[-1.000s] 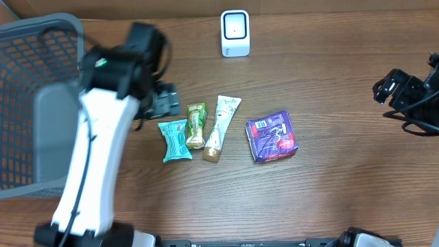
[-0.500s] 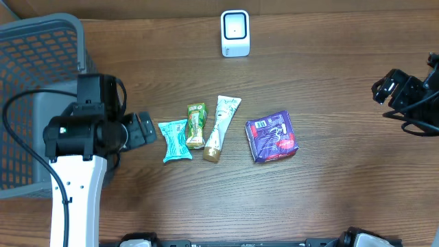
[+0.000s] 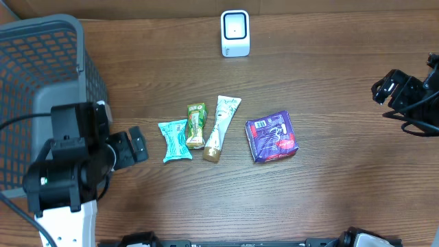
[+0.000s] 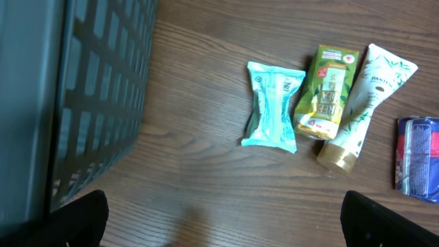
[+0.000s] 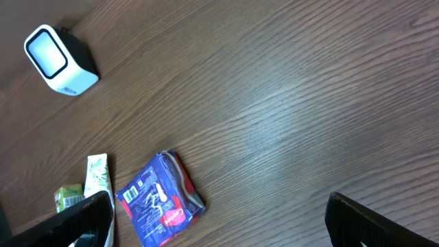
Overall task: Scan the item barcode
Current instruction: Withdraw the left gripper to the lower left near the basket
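Observation:
Four items lie in a row mid-table: a teal packet (image 3: 175, 140), a green packet (image 3: 196, 125), a white tube (image 3: 221, 127) and a purple pack (image 3: 272, 136) with its barcode label facing up. The white scanner (image 3: 235, 32) stands at the far edge. My left gripper (image 3: 134, 146) hangs open just left of the teal packet (image 4: 274, 106), holding nothing. In its wrist view (image 4: 223, 223) only bare wood lies between the fingers. My right gripper (image 3: 385, 89) is open at the far right, well away from the purple pack (image 5: 159, 199); its wrist view (image 5: 219, 219) shows nothing held.
A grey mesh basket (image 3: 48, 24) fills the left side, its wall (image 4: 68, 103) close beside my left gripper. Brown wooden tabletop (image 3: 343, 178) surrounds the items. The scanner (image 5: 60, 60) shows at the upper left of the right wrist view.
My left arm has drawn back toward the near left, away from the items and beside the basket. The gripper stays open. The right arm and the items have not moved.

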Motion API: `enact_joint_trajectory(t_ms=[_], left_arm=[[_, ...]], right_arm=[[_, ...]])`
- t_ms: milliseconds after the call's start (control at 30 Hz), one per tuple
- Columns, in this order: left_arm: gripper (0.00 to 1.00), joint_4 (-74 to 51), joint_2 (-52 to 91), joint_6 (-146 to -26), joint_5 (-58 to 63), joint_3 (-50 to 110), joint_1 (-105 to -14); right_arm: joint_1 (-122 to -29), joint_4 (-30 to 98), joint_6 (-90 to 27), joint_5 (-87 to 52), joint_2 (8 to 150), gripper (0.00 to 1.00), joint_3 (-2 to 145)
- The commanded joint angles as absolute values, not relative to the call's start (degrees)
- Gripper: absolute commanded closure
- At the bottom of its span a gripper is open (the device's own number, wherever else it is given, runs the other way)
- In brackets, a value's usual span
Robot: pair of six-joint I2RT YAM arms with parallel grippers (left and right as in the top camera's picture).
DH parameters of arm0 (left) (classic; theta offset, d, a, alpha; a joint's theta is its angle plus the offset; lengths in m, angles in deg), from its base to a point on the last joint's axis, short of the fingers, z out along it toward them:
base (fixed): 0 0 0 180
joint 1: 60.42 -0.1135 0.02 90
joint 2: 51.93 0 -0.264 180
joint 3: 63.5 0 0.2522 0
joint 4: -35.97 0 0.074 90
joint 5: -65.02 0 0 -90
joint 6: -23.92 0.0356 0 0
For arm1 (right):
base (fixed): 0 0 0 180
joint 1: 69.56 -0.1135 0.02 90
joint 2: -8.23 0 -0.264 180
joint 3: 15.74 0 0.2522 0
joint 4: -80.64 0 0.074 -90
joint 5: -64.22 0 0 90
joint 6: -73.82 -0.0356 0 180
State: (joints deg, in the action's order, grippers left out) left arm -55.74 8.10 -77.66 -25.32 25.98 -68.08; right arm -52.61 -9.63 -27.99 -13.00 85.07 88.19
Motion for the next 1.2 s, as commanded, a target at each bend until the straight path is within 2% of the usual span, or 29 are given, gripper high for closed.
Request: enact_joint_trajectory(t_ms=[0, 467, 933, 1133, 1167], left_arm=[[0.00, -55.2, 6.1, -76.3, -25.2, 23.7, -70.5], [0.02, -49.2, 4.4, -71.2, -25.1, 20.1, -72.9], [0.00, -49.5, -3.1, -72.4, -25.6, 20.1, -72.9], [0.02, -49.8, -4.7, -72.5, -24.6, 20.1, -72.9], [0.05, -50.1, -5.3, -72.5, -23.8, 20.1, -72.9]], right_arm=[[-52.5, -9.6, -28.0, -12.1, 84.8, 0.00, 89.5], [-52.5, -10.2, -28.0, -12.0, 84.8, 0.00, 89.5], [-52.5, -10.2, -28.0, -12.0, 84.8, 0.00, 89.5], [-52.5, -10.2, -28.0, -12.0, 84.8, 0.00, 89.5], [-52.5, -10.3, -28.0, -12.0, 84.8, 0.00, 89.5]])
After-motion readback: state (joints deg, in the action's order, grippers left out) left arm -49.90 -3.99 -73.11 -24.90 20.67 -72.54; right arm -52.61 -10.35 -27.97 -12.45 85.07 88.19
